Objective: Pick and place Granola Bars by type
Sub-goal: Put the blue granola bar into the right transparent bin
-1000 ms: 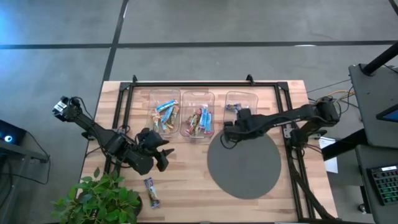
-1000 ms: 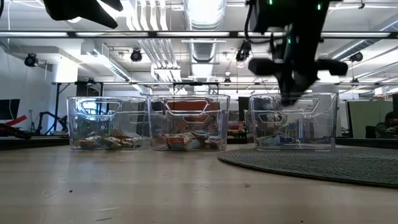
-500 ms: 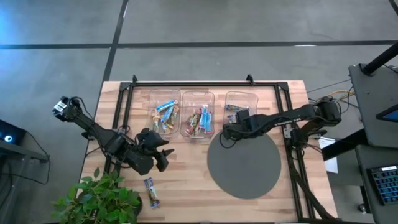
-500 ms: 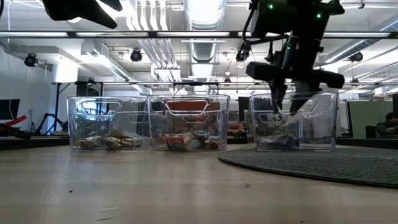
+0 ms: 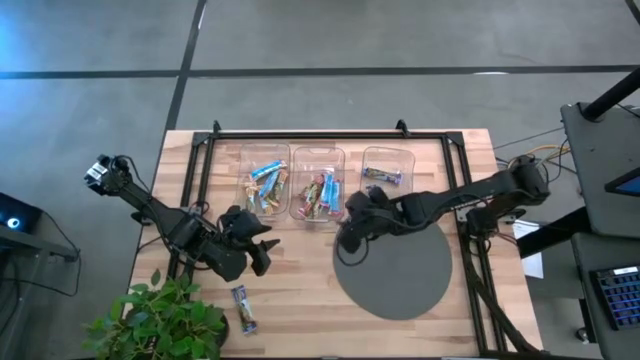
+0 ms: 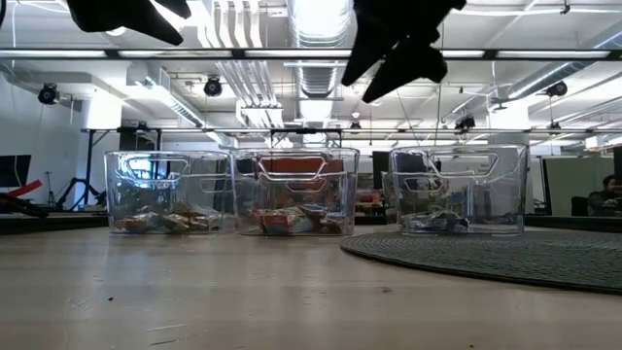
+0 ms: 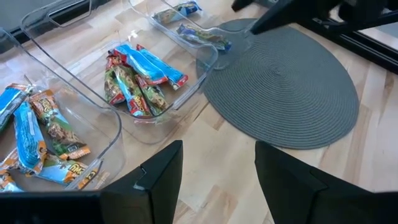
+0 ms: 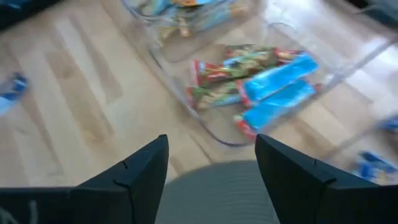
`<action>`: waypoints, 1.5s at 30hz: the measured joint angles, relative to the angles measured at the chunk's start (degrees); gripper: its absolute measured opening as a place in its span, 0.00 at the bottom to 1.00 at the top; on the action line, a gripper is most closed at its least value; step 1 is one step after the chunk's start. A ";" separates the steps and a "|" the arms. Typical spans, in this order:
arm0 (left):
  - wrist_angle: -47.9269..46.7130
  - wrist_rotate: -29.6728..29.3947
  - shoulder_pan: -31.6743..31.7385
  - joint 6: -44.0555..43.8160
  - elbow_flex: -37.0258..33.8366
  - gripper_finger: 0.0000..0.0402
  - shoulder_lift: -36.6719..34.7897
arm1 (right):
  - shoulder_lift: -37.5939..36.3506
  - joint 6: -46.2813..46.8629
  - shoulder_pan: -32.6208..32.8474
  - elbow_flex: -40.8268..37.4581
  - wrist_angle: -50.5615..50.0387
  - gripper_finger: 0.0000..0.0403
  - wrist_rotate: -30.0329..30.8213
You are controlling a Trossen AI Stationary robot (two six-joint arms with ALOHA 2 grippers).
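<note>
One granola bar (image 5: 243, 309) lies alone near the table's (image 5: 300, 290) front-left corner. Just behind it the left gripper (image 5: 262, 246) hangs with fingers spread and empty, and the right gripper (image 5: 347, 240), also spread and empty, hovers over the round mat's (image 5: 400, 270) far-left edge. Along the far edge, three clear bins (image 5: 317, 184) hold the remaining granola bars (image 7: 140, 78).

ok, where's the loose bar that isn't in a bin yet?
In the high view the stray granola bar lies on the table's front left, beside the potted plant and just in front of the left gripper.
</note>
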 joint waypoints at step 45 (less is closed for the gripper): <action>12.78 55.38 -1.22 59.06 -20.22 0.46 9.78 | 8.13 2.78 4.09 3.77 0.42 0.56 -11.31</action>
